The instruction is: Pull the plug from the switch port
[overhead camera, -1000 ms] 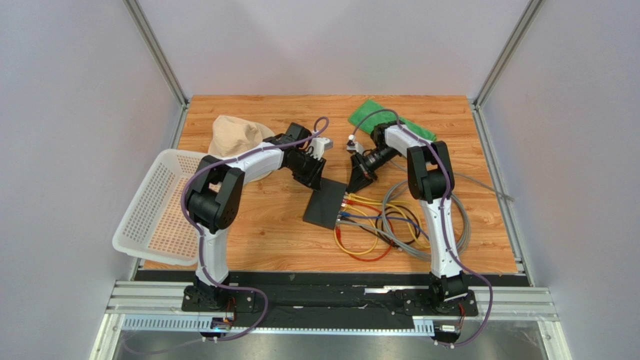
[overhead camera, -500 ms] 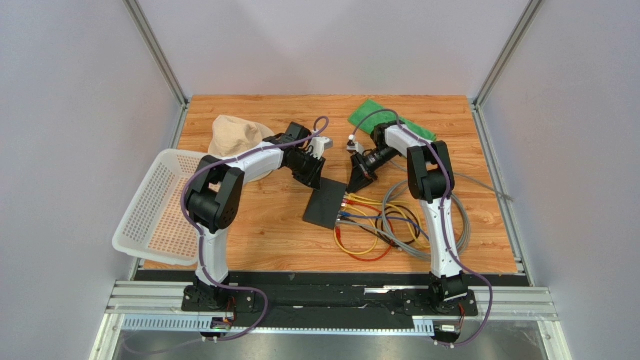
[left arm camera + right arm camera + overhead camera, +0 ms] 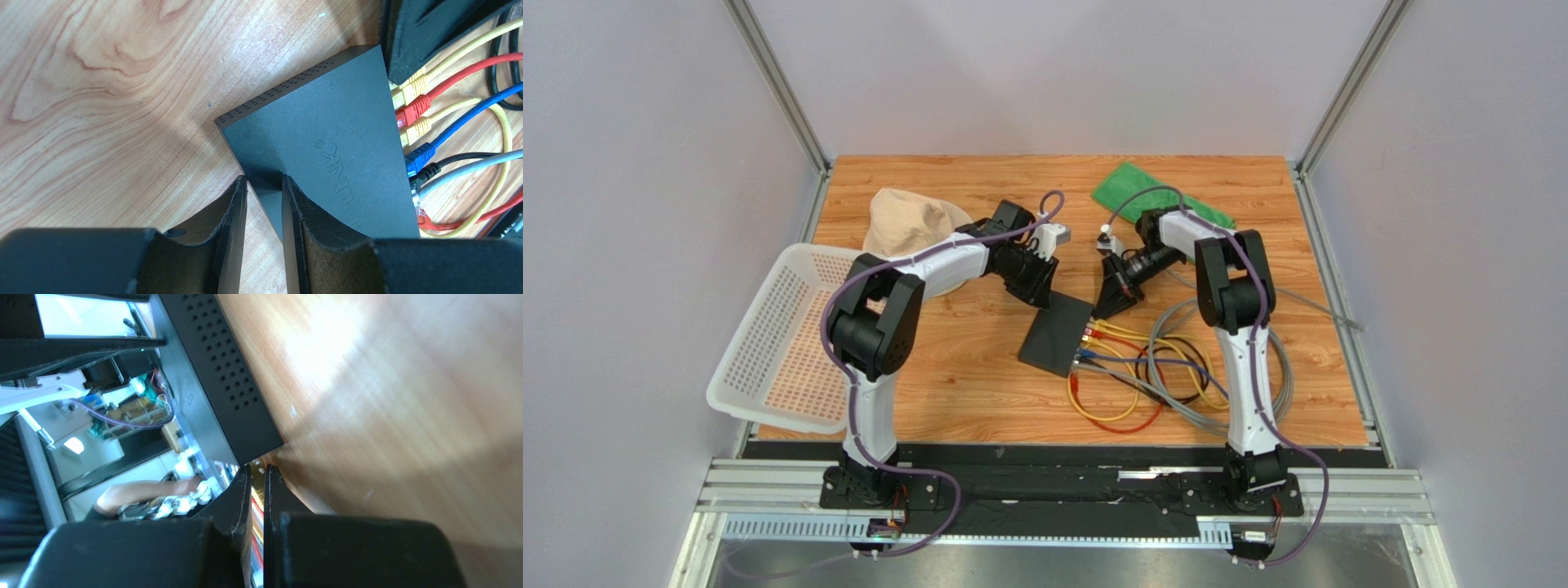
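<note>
The left arm reached far over the wooden table (image 3: 940, 368), and the left gripper (image 3: 264, 184) pinched the left edge of the switch (image 3: 331, 135), which lay flat mid-table. The right arm bent left, with the right gripper (image 3: 256, 478) at the switch's far right corner. Its fingers were almost together with something yellow between them, but whether they gripped it I could not tell. Grey walls stood around.
</note>
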Robot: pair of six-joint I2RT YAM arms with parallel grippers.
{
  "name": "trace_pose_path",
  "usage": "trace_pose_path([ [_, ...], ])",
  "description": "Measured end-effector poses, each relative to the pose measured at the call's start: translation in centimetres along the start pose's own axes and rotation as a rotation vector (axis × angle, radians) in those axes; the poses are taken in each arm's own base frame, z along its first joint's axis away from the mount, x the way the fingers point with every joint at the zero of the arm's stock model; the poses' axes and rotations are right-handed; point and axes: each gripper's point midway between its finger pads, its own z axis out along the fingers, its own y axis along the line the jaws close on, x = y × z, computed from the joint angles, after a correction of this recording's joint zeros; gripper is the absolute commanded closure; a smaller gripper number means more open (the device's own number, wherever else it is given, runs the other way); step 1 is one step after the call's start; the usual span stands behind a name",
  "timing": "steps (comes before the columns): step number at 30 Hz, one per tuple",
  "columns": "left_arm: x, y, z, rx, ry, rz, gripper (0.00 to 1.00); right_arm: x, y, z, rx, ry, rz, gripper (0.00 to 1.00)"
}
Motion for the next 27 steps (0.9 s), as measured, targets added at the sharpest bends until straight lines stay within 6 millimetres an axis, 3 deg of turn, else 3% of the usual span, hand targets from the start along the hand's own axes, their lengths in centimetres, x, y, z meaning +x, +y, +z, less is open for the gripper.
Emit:
trace_pose_path([
  [5, -0.2, 0.5, 0.0, -0.018, -0.01, 0.006, 0.66, -1.1, -0.3, 0.1, -0.057, 0.075, 0.04, 1.0],
  [15, -0.9, -0.4, 0.6, -0.009, -0.03, 0.047, 0.67, 1.4, -0.3, -0.1, -0.067, 0.047, 0.038, 1.0],
  [20, -1.1, -0.5, 0.7, -0.013, -0.038, 0.057, 0.68, 1.3, -0.3, -0.1, -0.02, 0.049, 0.025, 1.0],
  [23, -1.3, -0.4, 0.8, -0.015, -0.045, 0.06, 0.66, 1.3, -0.3, -0.1, -0.034, 0.082, 0.062, 0.84],
  [24, -1.3, -0.4, 0.8, -0.015, -0.046, 0.061, 0.65, 1.3, -0.3, -0.1, -0.044, 0.083, 0.06, 0.74],
  [27, -1.5, -0.4, 0.9, -0.012, -0.053, 0.069, 0.64, 1.4, -0.6, -0.1, -0.039, 0.086, 0.035, 0.63],
])
